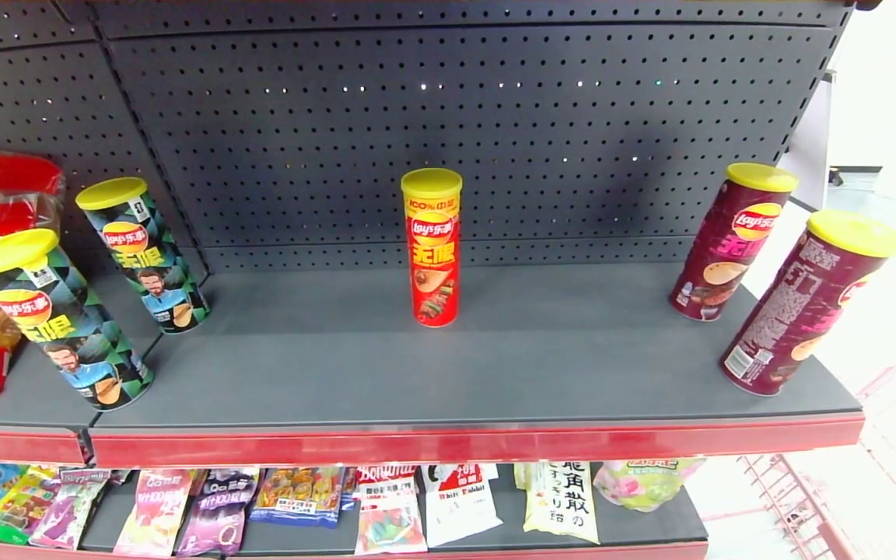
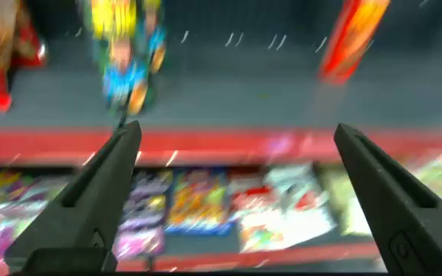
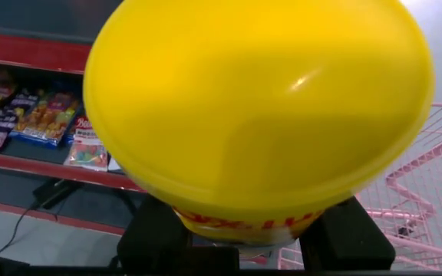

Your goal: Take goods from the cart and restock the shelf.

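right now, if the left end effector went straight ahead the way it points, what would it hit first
Probably the shelf's red front edge, between the green can and the red can. The left end effector is open; depth is unclear.

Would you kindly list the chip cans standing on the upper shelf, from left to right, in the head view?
Front green can, rear green can, red can, rear maroon can, front maroon can.
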Controlling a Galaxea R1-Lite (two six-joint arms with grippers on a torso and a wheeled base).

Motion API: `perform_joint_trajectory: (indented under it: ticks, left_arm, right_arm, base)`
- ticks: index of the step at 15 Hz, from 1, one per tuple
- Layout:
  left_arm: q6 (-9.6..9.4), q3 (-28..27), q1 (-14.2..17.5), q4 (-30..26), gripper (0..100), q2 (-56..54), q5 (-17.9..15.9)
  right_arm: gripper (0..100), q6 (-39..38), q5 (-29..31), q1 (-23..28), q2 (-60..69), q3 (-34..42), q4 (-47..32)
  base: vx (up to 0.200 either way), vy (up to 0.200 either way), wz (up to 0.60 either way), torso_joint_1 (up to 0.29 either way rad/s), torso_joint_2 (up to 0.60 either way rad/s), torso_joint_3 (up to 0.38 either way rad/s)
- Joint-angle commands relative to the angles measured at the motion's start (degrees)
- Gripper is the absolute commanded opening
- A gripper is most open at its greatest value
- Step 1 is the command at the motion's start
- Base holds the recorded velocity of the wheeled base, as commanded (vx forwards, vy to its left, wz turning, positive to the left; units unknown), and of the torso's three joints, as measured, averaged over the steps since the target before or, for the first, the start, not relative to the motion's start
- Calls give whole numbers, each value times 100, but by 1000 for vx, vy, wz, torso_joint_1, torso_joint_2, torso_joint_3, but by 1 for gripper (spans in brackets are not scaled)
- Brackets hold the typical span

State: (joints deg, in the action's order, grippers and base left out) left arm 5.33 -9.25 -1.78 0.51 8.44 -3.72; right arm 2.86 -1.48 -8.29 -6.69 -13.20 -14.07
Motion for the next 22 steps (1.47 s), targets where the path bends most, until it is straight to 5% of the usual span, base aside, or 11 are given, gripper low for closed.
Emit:
perform_joint_trajectory:
  ticks: [1,2,6,9,11,12,13,18,22]
  left_arm:
    - [944,-2230,-279,45,100,2663,-753]
    - [487,-2072,-411,54,100,2857,-1289]
    - [-489,-2019,-455,1100,100,4992,-2564]
    - [-911,-2388,-604,1715,100,6284,-3311]
    - [-1166,-2643,-622,1961,100,6829,-3504]
    - [-1772,-2907,-604,2375,100,7559,-3908]
    - [-1930,-3197,-622,2629,100,8033,-4067]
    - [-1895,-4603,-938,3183,100,9404,-4119]
    - [-1614,-5280,-1351,3245,100,9861,-4102]
  right_arm:
    - [0,-14,-46,-50,-69,28,1]
    - [0,-40,-160,-50,-104,37,1]
    - [0,-58,-406,-50,-87,195,1]
    - [0,-119,-397,-50,-69,345,1]
    - [0,-119,-389,-41,-51,371,1]
    - [0,-128,-397,-50,72,450,-8]
    - [0,-128,-380,-50,107,485,1]
    - [0,-348,-345,-50,107,433,9]
    - [0,-348,-292,-50,107,441,9]
  base:
    - [0,0,0,0,0,0]
    - [0,0,0,0,0,0]
    - [0,0,0,0,0,0]
    - [0,0,0,0,0,0]
    - [0,0,0,0,0,0]
    - [0,0,0,0,0,0]
    - [0,0,0,0,0,0]
    - [0,0,0,0,0,0]
    - [0,0,0,0,0,0]
